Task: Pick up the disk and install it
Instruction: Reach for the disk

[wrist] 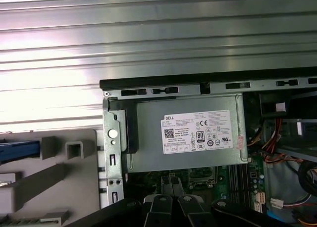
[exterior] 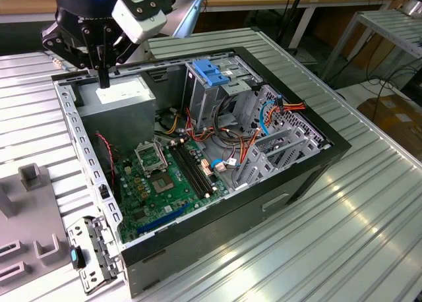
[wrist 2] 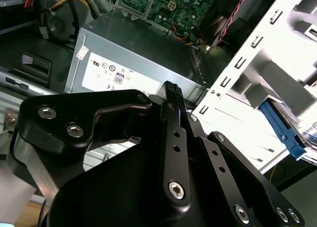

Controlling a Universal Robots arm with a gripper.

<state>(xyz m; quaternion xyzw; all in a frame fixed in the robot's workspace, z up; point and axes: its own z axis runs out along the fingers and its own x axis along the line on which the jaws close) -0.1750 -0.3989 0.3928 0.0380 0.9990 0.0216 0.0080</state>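
Gripper (exterior: 103, 82) hangs over the PSU (exterior: 122, 99) at the back corner of the open case (exterior: 217, 231); fingers clenched together, nothing between them, tips just above the PSU top; touching or not, cannot tell. The exterior view gives the whole layout: board (exterior: 158, 183) on the case floor, blue-topped cage (exterior: 211, 74) toward the exterior view's right, ribbed table (exterior: 330, 236) all round, grey fixture (exterior: 33, 177) outside the case on the exterior view's left. The first wrist view looks straight down on the PSU label and adds the disk (wrist: 17, 150); just a blue rail edge of it, lying in the fixture beside the case, well apart from the gripper. The second wrist view looks past the black finger links to the PSU side, with the blue rail (wrist 2: 281, 131) out past the case wall.
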